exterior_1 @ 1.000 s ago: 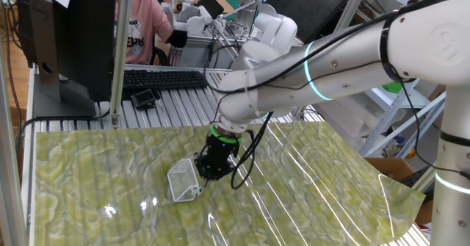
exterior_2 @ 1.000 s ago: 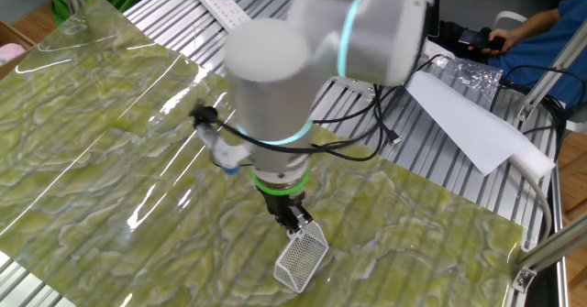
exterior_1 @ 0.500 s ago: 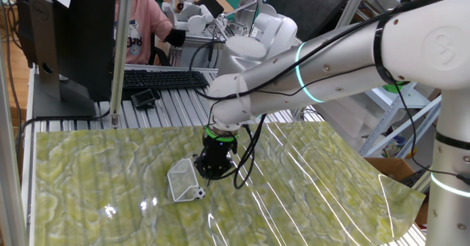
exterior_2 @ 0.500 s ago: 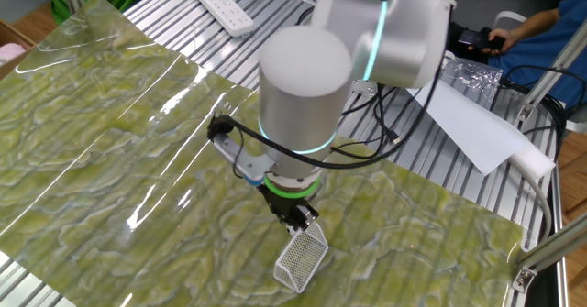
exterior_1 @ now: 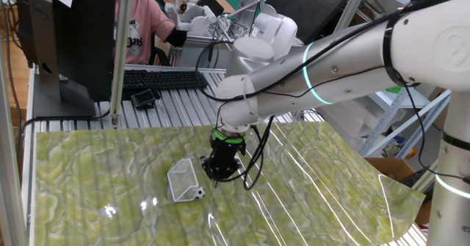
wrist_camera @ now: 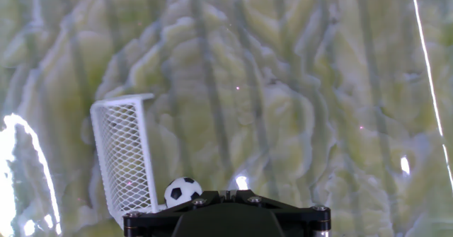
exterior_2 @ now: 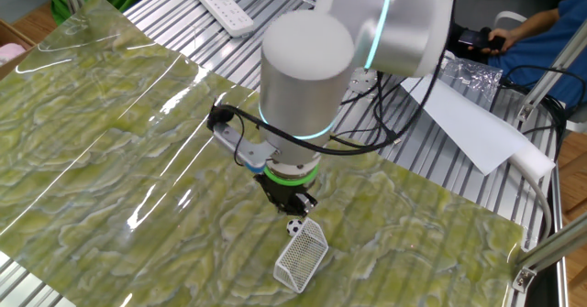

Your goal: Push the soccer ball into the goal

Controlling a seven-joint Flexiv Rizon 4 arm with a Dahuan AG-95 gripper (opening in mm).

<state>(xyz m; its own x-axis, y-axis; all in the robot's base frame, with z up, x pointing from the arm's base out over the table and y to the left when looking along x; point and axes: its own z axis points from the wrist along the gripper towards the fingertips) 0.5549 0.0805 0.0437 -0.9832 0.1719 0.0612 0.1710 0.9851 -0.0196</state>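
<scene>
The soccer ball (exterior_1: 199, 193), white with black patches, rests on the green mat against a corner post of the goal (exterior_1: 182, 178). The goal (exterior_2: 303, 259) is a small white mesh wedge, and the ball (exterior_2: 293, 226) lies at its edge nearest my hand. I cannot tell whether the ball is inside the mouth. My gripper (exterior_1: 214, 175) hangs just right of the goal, its black jaws shut with nothing between them. From the hand view the gripper (wrist_camera: 228, 192) sits at the bottom edge, with the ball (wrist_camera: 182, 192) just left of its tip and touching the goal (wrist_camera: 124, 159).
A keyboard (exterior_1: 165, 78) and a monitor (exterior_1: 66, 33) stand on the slatted table behind the mat, with a person (exterior_1: 143, 26) beyond. A power strip (exterior_2: 220, 3) and a white sheet (exterior_2: 468, 115) lie off the mat. A cardboard box (exterior_1: 396, 169) sits at the right.
My gripper has drawn back a little from the goal and shifted sideways. The ball, hidden under the hand a second ago, now shows at the goal's corner.
</scene>
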